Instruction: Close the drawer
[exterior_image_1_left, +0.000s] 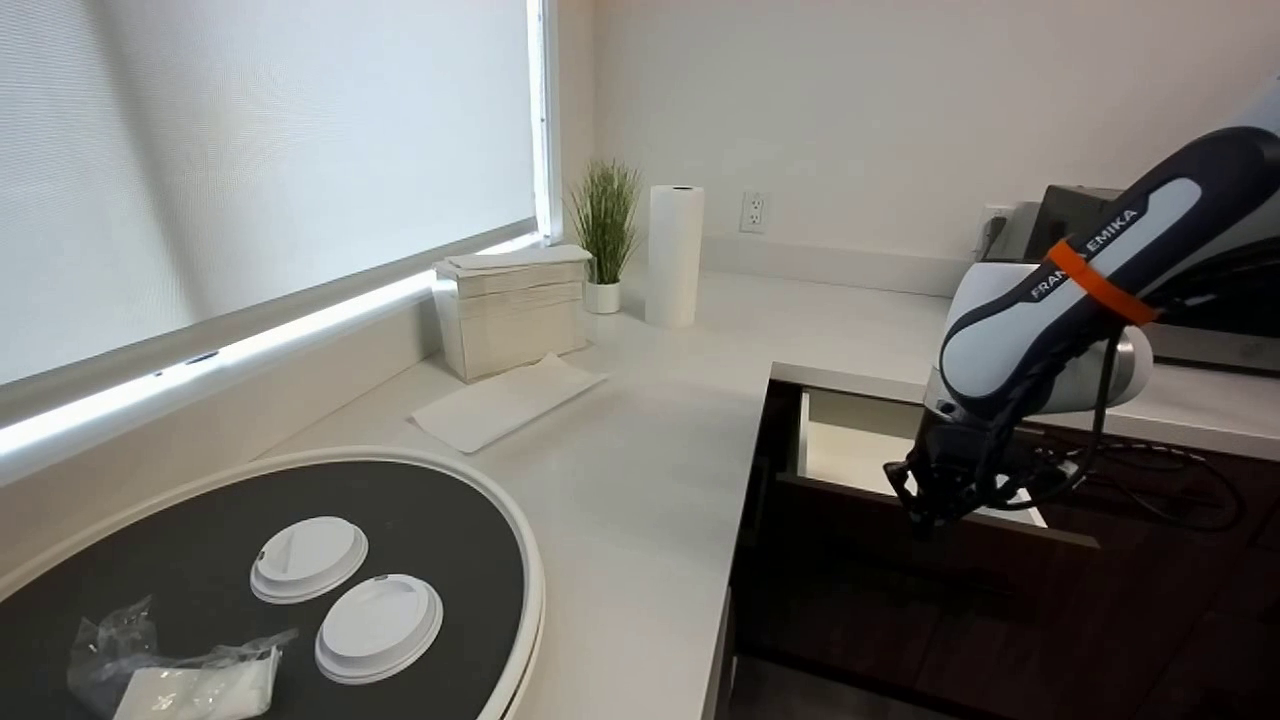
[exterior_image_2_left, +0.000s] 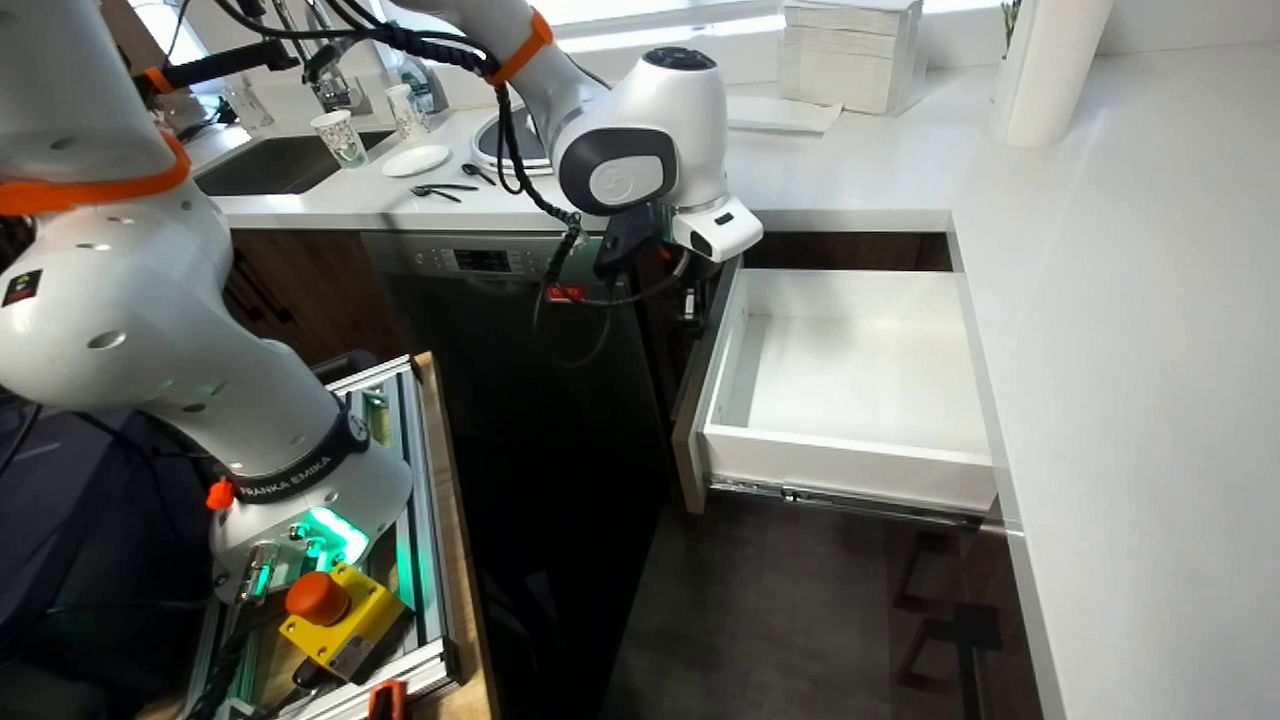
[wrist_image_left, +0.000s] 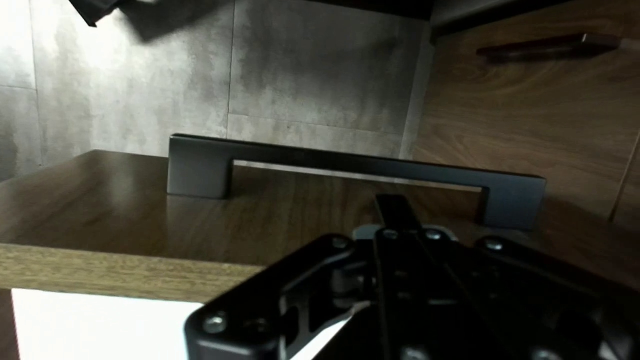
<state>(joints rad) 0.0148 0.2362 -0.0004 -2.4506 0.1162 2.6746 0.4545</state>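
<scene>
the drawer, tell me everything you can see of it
The drawer is pulled out from under the counter, level: shallow white box, brown wood-look front with a pale top edge, dark bar handle, metal slide beneath. The pincer is at the front; whether they touch is unclear.

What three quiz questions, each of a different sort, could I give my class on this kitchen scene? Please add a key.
1. True or false: the drawer stands open.
2. How many white coffee-cup lids lie on the round dark-topped tray in an exterior view?
3. In the wrist view, what is fixed to the drawer's front panel?
a) a round knob
b) a dark bar handle
c) a rope loop

Key: 1. True. 2. Two. 3. b.
</scene>
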